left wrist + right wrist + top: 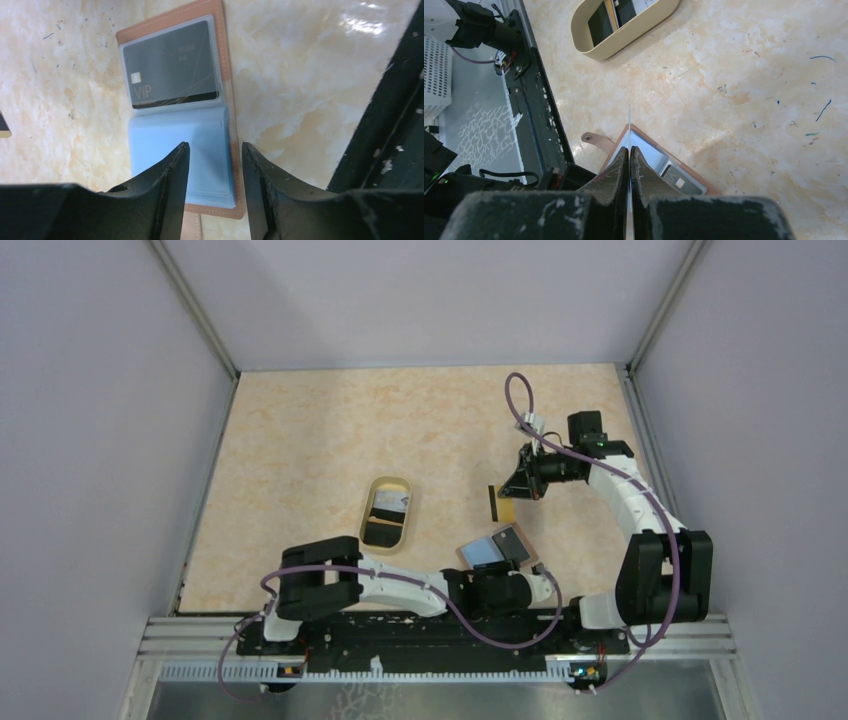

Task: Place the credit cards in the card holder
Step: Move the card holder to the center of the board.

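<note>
Near end of card holder hidden under left gripper; jaws part-open over it, holding nothing. Right gripper pinched tight on a credit card, seen edge-on, near the holder.

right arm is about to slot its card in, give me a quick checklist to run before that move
1. Credit card gripped by right hand: ok, pinched edge-on.
2. Card holder lying open: ok, blue inside facing up.
3. Free pocket: ok, the lower one looks empty; a VIP card fills the upper.
4. Left hand steadying the holder: cannot tell, jaws part open over the lower pocket, contact unclear.
5. Card at the pocket mouth: not ok, it is apart from the holder.
</note>
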